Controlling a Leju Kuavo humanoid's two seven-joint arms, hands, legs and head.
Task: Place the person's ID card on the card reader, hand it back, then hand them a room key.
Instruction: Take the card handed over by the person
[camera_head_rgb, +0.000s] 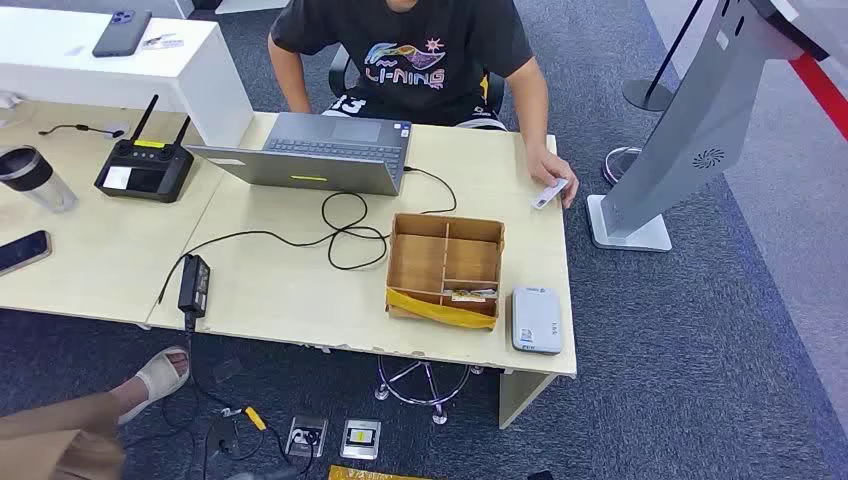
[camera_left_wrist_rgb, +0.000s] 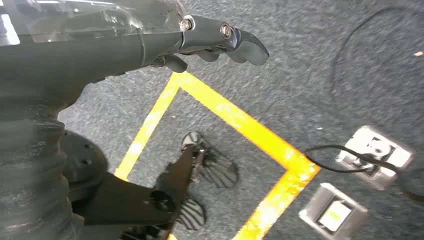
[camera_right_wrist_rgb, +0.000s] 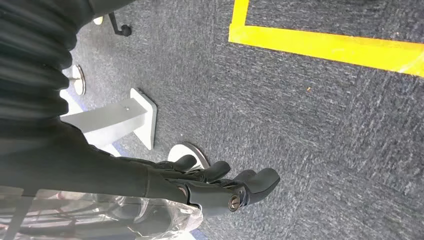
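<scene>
A person in a black shirt sits at the far side of the table and holds a white ID card at the table's right edge. The grey card reader lies flat at the near right corner. Beside it stands a wooden compartment box with a card in its near right compartment. My left hand hangs over the carpet, fingers apart and holding nothing. My right hand hangs the same way over the floor, also holding nothing.
A laptop with trailing cables and a power brick fill the table's middle. A remote controller, cup and phone lie at the left. A grey kiosk stand rises at the right. Floor sockets and yellow tape mark the carpet.
</scene>
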